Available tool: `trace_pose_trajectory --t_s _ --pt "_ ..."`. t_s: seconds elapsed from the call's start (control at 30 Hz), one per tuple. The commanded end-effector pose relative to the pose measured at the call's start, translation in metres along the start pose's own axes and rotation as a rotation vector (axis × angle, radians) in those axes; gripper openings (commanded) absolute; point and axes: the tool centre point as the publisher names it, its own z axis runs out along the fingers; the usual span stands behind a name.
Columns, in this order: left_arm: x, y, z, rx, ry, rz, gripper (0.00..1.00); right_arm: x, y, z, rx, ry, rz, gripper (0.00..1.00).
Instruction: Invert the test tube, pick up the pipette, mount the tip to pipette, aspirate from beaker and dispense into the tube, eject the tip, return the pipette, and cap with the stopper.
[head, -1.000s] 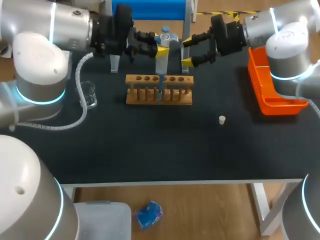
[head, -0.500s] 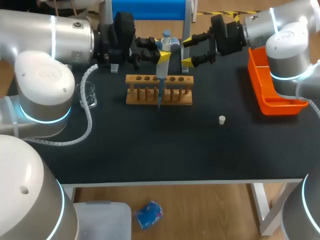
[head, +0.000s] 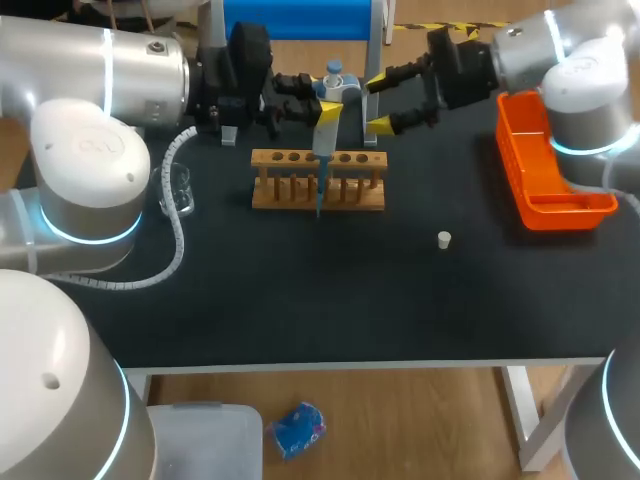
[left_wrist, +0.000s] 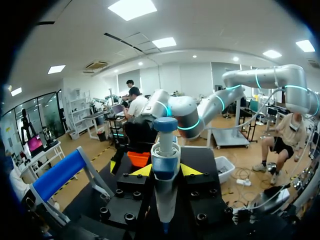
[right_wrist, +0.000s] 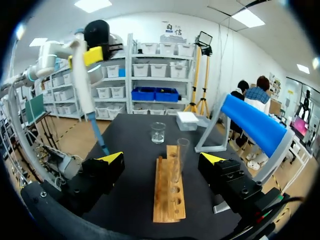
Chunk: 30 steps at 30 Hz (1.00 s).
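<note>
Stopper (head: 444, 239) lies loose in front of the rack (head: 280, 196). My left claw (head: 328, 100) clamps the pipette (head: 322, 140), tip fitted. Over the last second the tip crept to the rack's front edge. The test tube (right_wrist: 181, 157) stands in the rack. My right claw (head: 378, 103) is wide, behind the rack. Liquid transfer likely under way.

No legible print on pipette (left_wrist: 163, 161) or rack (head: 352, 201)

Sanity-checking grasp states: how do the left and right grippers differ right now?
The left gripper has its jaws shut on the upright pipette; the right gripper has its jaws wide open, holding nothing. The left gripper points rightward across the table, the right gripper leftward, so they face each other. Shared: yellow tips, both raised above the table by the rack.
</note>
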Motion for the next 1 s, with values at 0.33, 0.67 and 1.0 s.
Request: trace_pose_trajectory --t_s 0.33,0.67,1.0 --pt "-0.001 0.0 0.0 0.001 0.002 0.0 0.0 0.108 0.005 -0.054 -0.132 0.02 -0.009 1.0" --pt "-0.001 0.0 0.0 0.001 0.002 0.0 0.0 0.131 0.028 -0.017 -0.322 0.018 0.003 1.0" --pt "-0.001 0.0 0.0 0.001 0.002 0.0 0.0 0.129 0.043 -0.007 -0.344 0.04 -0.047 1.0"
